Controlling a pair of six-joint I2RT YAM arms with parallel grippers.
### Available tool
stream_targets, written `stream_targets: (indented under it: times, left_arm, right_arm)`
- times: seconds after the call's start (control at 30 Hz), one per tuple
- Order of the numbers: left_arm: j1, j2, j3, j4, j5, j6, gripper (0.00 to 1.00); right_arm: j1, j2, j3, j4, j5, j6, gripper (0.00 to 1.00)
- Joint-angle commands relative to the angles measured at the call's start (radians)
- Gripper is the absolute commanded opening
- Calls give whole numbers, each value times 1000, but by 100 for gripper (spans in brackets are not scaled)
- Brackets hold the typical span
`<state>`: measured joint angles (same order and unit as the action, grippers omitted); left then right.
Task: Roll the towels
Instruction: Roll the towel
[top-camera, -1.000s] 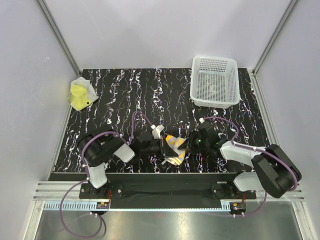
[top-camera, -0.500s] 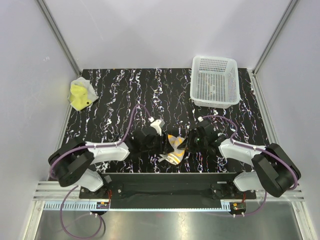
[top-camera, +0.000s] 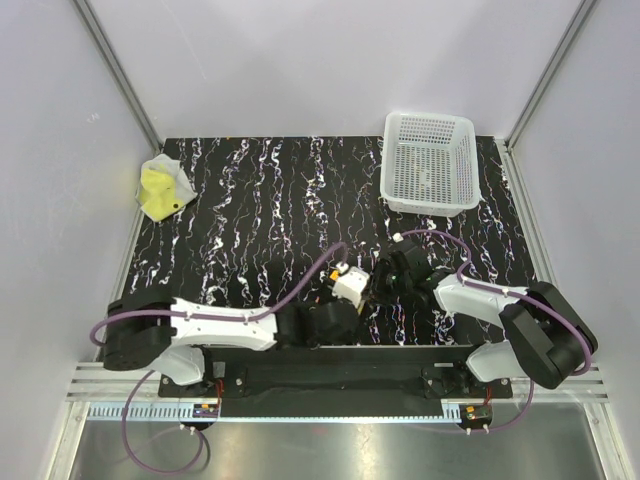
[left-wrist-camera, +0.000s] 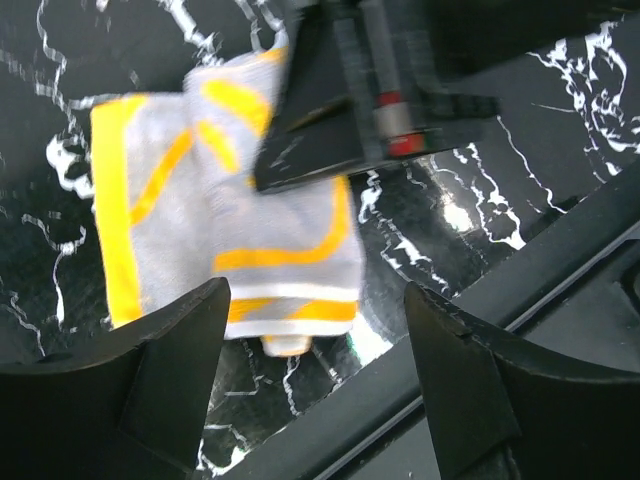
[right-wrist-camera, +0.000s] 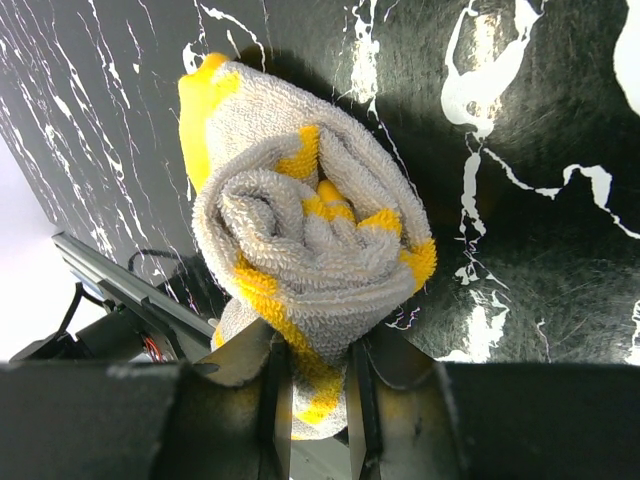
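Near side of the white basket (top-camera: 426, 206) on black marbled table (top-camera: 250, 190): right gripper (right-wrist-camera: 318, 388) pinches bunched-up striped towel (right-wrist-camera: 310, 240), left gripper (left-wrist-camera: 315, 300) gapes wide.

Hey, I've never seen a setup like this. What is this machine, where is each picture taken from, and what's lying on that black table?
These are two robot arms bolted at the near edge of a black marbled table. One picture looks down from above; the other two come from a camera on each wrist. The right claw pinches the edge of a bunched-up orange-striped towel. The left claw hangs open above it, holding nothing. Farther back lie a crumpled yellow towel in the left corner and a white basket on the right.
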<state>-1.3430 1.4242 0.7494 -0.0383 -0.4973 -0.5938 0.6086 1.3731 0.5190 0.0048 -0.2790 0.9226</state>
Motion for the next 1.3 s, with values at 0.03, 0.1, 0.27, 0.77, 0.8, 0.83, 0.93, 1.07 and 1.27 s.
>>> stream_targets:
  times: [0.03, 0.1, 0.27, 0.77, 0.8, 0.83, 0.93, 1.07, 1.27]
  left_arm:
    - [-83, 100, 114, -20, -178, 94, 76]
    - [-100, 151, 146, -23, -191, 109, 76]
    - [-110, 215, 168, -38, -219, 82, 77]
    - [-110, 400, 289, -256, -354, 8, 63]
    - [-110, 404, 294, -267, -371, 5, 61]
    - [-110, 406, 297, -275, -376, 0, 56]
    - [-110, 433, 311, -293, -386, -4, 36]
    - [-110, 449, 312, -275, -371, 20, 8]
    - [-110, 426, 285, -221, -331, 48, 1]
  right_arm:
    - [16, 4, 22, -63, 18, -7, 18]
    - [16, 1, 22, -65, 17, -8, 18]
    - [17, -12, 22, -78, 17, -7, 18]
    - [19, -34, -7, -71, -3, 1, 17]
    - [19, -35, -7, -71, -6, -1, 17]
    - [19, -39, -5, -74, -8, -2, 16]
    - [19, -40, -4, -80, -17, -5, 16]
    - [19, -54, -5, -95, -20, -8, 16]
    - [19, -88, 28, -164, 18, -8, 49]
